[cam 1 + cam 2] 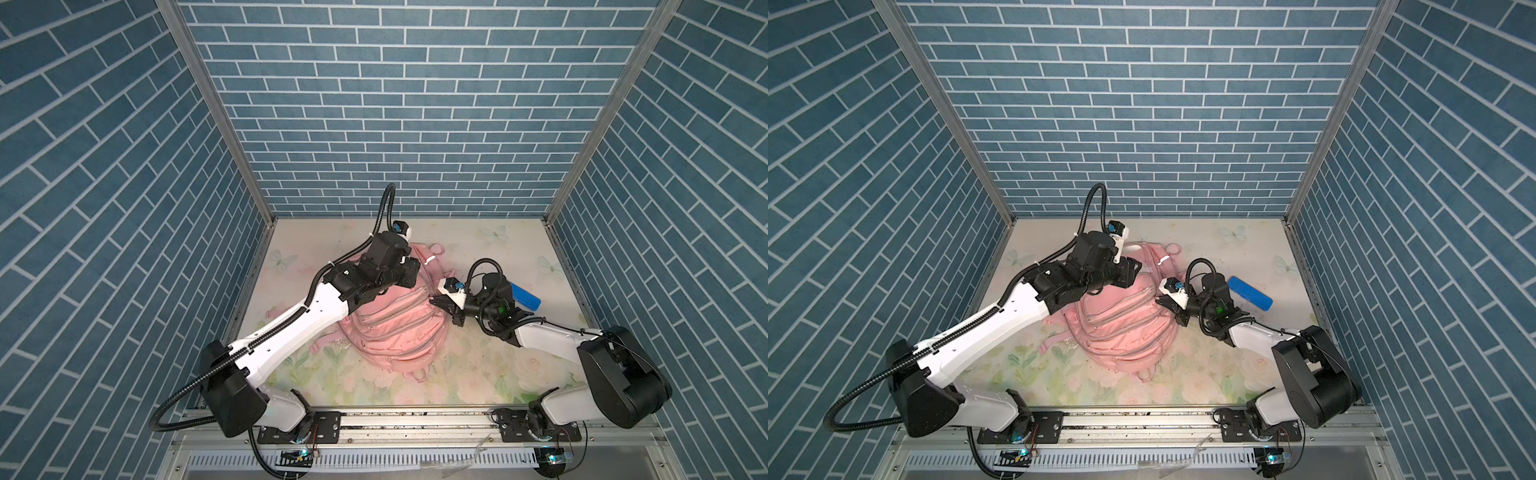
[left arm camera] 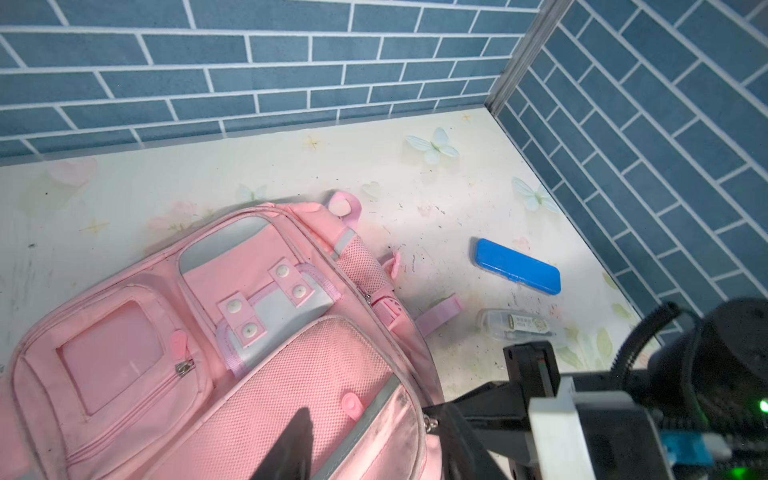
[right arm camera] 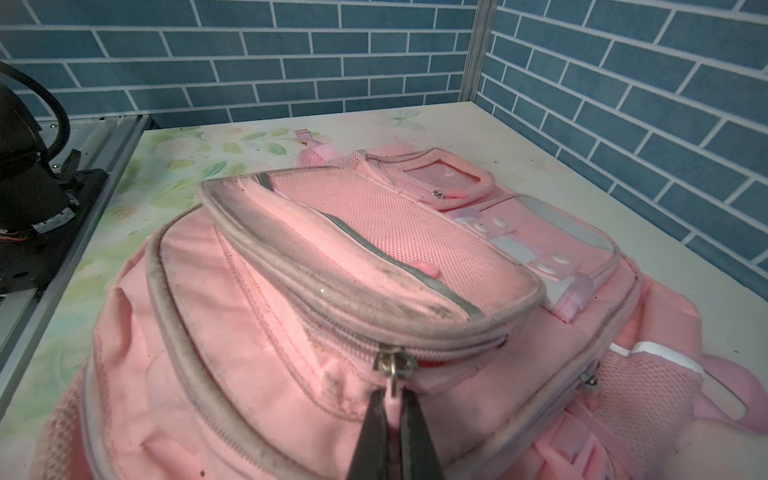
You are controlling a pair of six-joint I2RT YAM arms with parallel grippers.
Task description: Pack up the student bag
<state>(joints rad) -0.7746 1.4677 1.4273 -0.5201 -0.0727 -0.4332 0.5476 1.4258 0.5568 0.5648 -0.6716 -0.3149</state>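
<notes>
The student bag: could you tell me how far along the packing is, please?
Nothing looks packed: the blue pencil case and clear case lie beside the student bag. In hand: the right gripper pinches a zipper pull. Remaining: unzipping, loading both.

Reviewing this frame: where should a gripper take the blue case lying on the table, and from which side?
Grip the blue case across its narrow width, near mid-length, coming straight down. It lies flat, long and slim, with bare table along both long edges; its length likely would not fit between jaws.
</notes>
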